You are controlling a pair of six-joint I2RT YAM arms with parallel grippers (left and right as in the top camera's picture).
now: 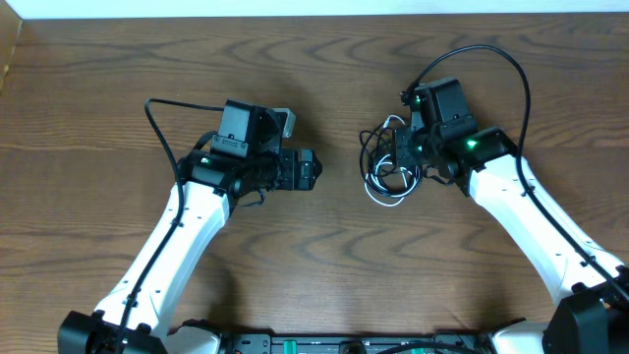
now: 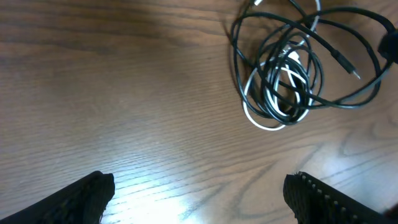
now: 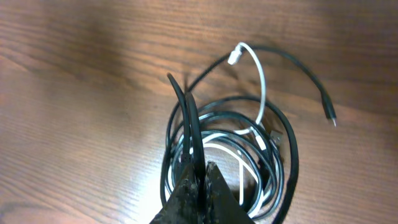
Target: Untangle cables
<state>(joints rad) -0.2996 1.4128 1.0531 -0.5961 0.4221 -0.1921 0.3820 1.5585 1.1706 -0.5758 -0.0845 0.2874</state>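
At the tips of the right hand (image 3: pixel 200 169), clamps tight on loops of the black cable (image 3: pixel 188 115), coiled with the white cable (image 3: pixel 262 78) on the surface (image 3: pixel 74 93) below. Spreads the left hand (image 2: pixel 199 185) wide, empty, tangle ahead.

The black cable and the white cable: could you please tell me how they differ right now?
The black cable winds in several wide loops; the white cable makes fewer, lying mostly inside them. The right gripper pinches a black strand, apparently no white one. Both lie tangled in one pile.
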